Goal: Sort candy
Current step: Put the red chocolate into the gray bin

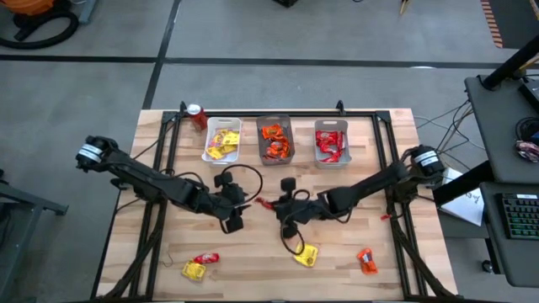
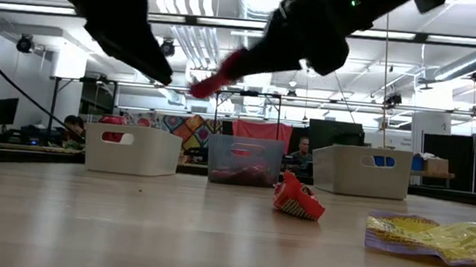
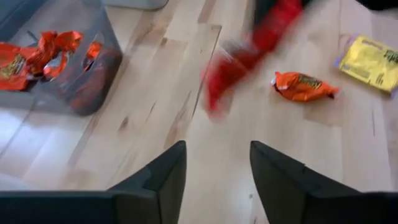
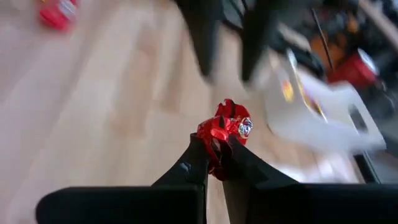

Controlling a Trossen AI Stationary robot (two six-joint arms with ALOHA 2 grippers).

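We hold a red candy (image 4: 225,132) pinched in the right gripper (image 4: 214,152), mid-table, short of the red bin (image 1: 332,143). Left gripper (image 3: 214,180) fingers spread, empty. 3 bins part-filled; approx. 4 pcs left near the table's front edge (image 1: 278,290).

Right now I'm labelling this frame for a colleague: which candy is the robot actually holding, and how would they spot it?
Start at the three bins along the table's far edge. Below the middle one, the two grippers meet mid-table. The right gripper is shut on a red candy, the only packet lifted off the wood.
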